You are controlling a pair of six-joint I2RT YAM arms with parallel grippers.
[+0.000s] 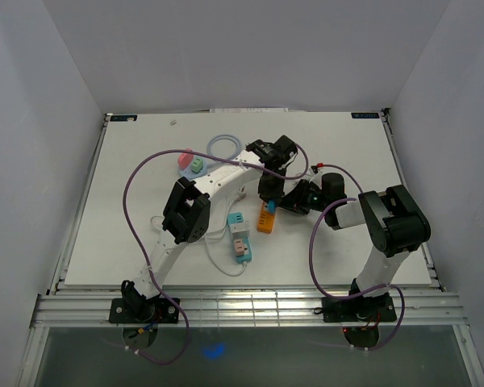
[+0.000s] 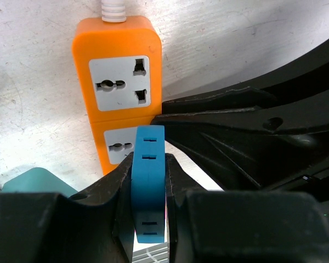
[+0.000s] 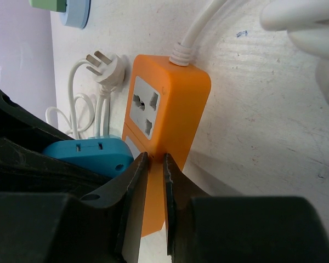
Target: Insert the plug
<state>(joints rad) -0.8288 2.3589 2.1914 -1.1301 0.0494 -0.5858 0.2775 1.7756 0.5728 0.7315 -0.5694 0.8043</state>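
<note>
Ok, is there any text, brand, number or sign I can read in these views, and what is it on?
No text is legible in any view.
far-left corner label on the table: too small to read.
far-right corner label: too small to read.
orange power strip: no markings visible.
blue plug: no markings visible.

white table (image 1: 371, 242), pink-green adapter (image 1: 191, 163), teal-pink power strip (image 1: 240, 236)

The power strip (image 2: 115, 38) is bright orange, with pale grey socket faces (image 2: 119, 82) and a white cord (image 2: 113, 10). The plug (image 2: 149, 181) is plain sky blue. The table (image 1: 145, 145) is white, faintly scuffed. Near its far edge lie a pink-and-green adapter (image 1: 191, 161) and a pale blue cable coil (image 1: 212, 143). The robot's cables (image 1: 128, 197) are purple.
</note>
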